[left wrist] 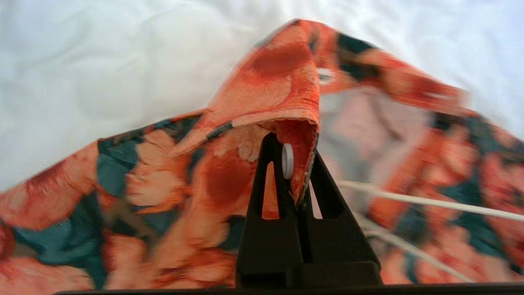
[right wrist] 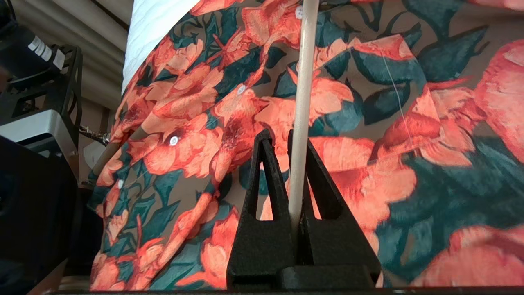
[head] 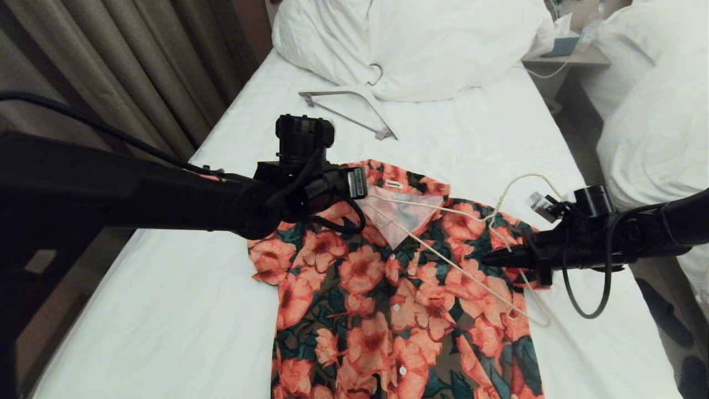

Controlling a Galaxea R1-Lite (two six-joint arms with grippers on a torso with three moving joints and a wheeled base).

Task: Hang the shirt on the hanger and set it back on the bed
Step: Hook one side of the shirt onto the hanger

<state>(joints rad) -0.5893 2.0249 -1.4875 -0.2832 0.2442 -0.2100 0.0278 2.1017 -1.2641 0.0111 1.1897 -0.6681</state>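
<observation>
The shirt [head: 399,288] lies face up on the bed [head: 166,310], hem nearest me, collar twd the pillows [head: 410,44]. My R pincer [head: 490,257] sits over the shirt's R shoulder area, clamped on a thin rod of the hanger [head: 443,256]; wrist view shows the cream rod [right wrist: 301,123] pinched btwn both fingers w/ floral cloth just behind. The hanger lies across the shirt's upper R side, 1 arm reaching into the open neck, hook [head: 526,180] curling past the shoulder over the sheet. My L pincer [left wrist: 297,184] is at the collar's L side, closed on a fold of the front edge, lifted into a peak off the sheet; 1 white button [left wrist: 287,161] shows by a finger. Further up, a 2nd, thicker hanger [head: 354,108] lies near the pillows. Curtains [head: 111,72] hang L of the bed; another bed [head: 653,127] stands R.
</observation>
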